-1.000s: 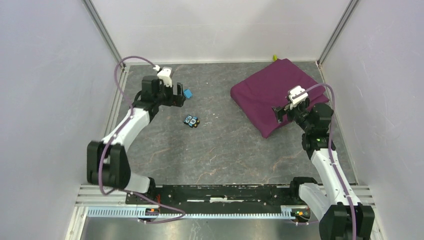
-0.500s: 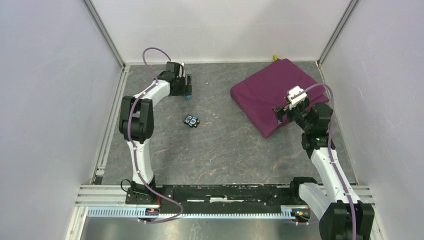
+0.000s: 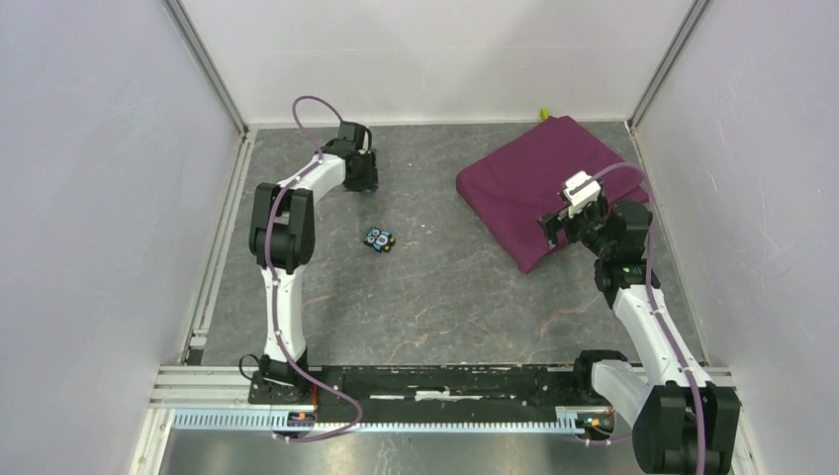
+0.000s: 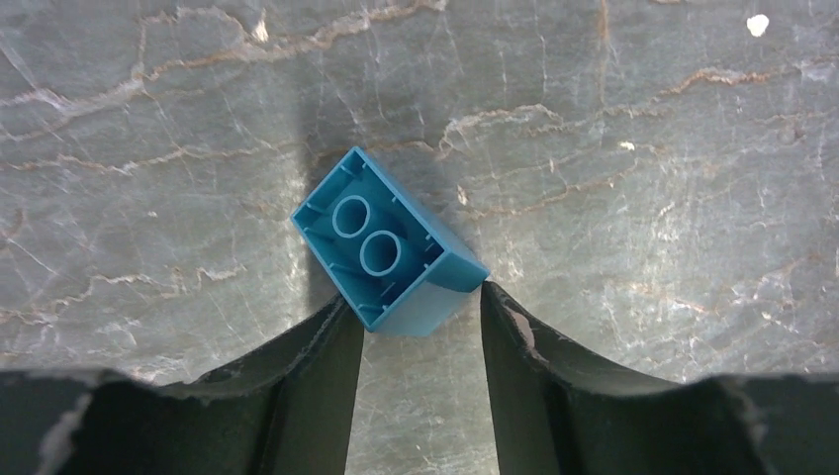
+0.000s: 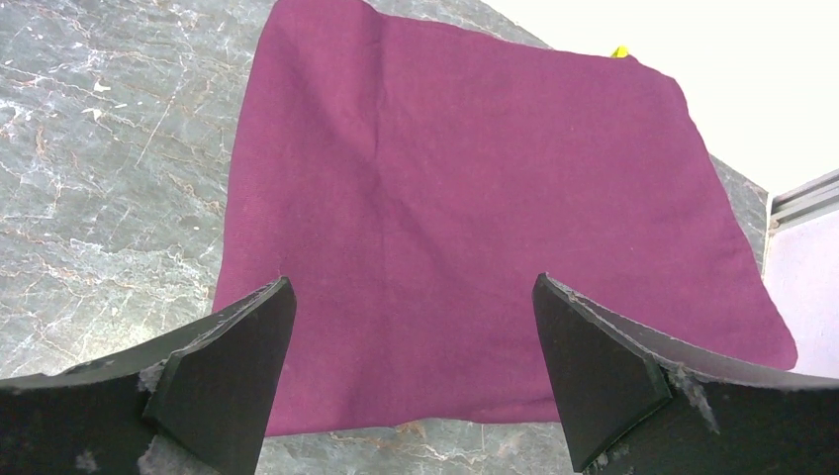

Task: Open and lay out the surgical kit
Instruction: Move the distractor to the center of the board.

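Grey marbled table. We list the purple cloth wrap, still folded. The right gripper is nearer, fingers wide, over the wrap's near edge. The left gripper is well left of the wrap, fingers narrowed beside a small blue block; whether they grip it we cannot tell.

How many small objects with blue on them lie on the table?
2: a blue block at the left gripper's fingertips, far left; a black-and-blue toy nearer the middle. The cloth may hide more.

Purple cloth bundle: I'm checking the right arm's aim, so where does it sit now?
In the top view the purple cloth bundle lies at the far right corner of the table, with the open right gripper poised over its near edge.
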Robot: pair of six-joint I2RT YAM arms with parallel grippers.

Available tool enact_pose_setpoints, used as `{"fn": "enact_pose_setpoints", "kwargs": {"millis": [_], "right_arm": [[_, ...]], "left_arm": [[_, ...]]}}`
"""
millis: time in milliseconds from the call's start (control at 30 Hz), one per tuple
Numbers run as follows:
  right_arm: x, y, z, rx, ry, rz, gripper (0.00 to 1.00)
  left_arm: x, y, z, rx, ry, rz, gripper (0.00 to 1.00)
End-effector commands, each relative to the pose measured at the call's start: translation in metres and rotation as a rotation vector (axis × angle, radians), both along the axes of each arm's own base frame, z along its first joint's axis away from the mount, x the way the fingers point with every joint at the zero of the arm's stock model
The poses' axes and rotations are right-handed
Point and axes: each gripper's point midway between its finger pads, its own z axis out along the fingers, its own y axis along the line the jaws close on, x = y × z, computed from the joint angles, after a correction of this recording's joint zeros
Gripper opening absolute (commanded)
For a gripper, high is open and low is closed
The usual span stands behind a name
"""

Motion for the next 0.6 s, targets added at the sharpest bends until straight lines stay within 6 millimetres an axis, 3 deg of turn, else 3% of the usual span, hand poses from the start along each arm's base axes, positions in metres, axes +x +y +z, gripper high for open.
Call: {"fn": "enact_pose_setpoints", "kwargs": {"millis": [0,133,367,467,567], "right_arm": [[0.008,-0.006,0.013,-0.025,-0.035,-0.017,0.97],[0.008,-0.008,0.011,-0.036,-0.033,-0.029,0.97],[0.010,-0.012,0.008,-0.054,-0.028,-0.042,0.97],[0.010,-0.013,0.007,-0.059,-0.029,-0.048,0.97],[0.010,-0.015,0.009,-0.062,-0.037,-0.056,0.97]], "left_arm": [[0.022,0.004,0.013,0.008,-0.048,0.053,0.52],[0.046,0.013,0.015,0.001,-0.069,0.093,0.52],[0.104,0.037,0.024,-0.039,-0.121,0.198,0.54],[0.122,0.044,0.038,-0.041,-0.182,0.225,0.71],[0.117,0.037,0.050,-0.067,-0.187,0.169,0.84]]}}
